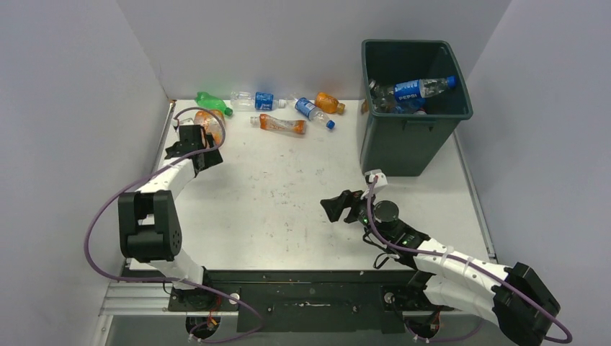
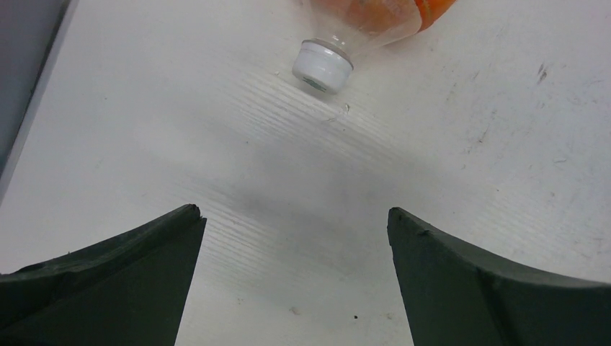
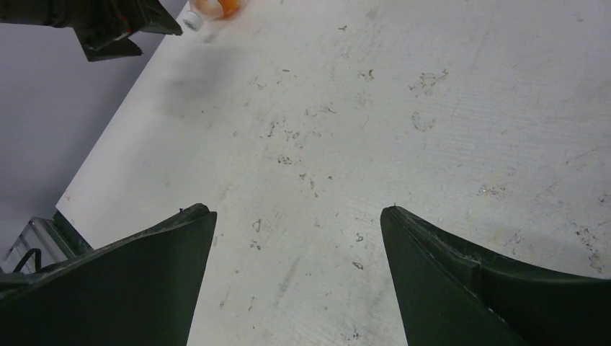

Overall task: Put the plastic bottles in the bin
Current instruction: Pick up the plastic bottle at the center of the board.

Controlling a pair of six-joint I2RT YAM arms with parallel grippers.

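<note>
The dark green bin (image 1: pixel 403 144) stands at the back right with a blue-labelled bottle (image 1: pixel 418 89) and others inside. Several bottles lie along the back of the table: green (image 1: pixel 214 102), clear with a blue label (image 1: pixel 256 101), orange (image 1: pixel 282 124), blue-capped (image 1: pixel 314 112) and a small orange one (image 1: pixel 329 103). My left gripper (image 1: pixel 198 138) is open and empty just short of an orange bottle (image 1: pixel 210 121). In the left wrist view the gripper (image 2: pixel 295 216) faces that bottle's white cap (image 2: pixel 323 63). My right gripper (image 1: pixel 333 205) (image 3: pixel 297 213) is open and empty over mid-table.
White walls close the table on the left, back and right. A purple cable loops from the left arm (image 1: pixel 94 231). The left gripper (image 3: pixel 108 21) and the orange bottle (image 3: pixel 216 7) show at the top left of the right wrist view.
</note>
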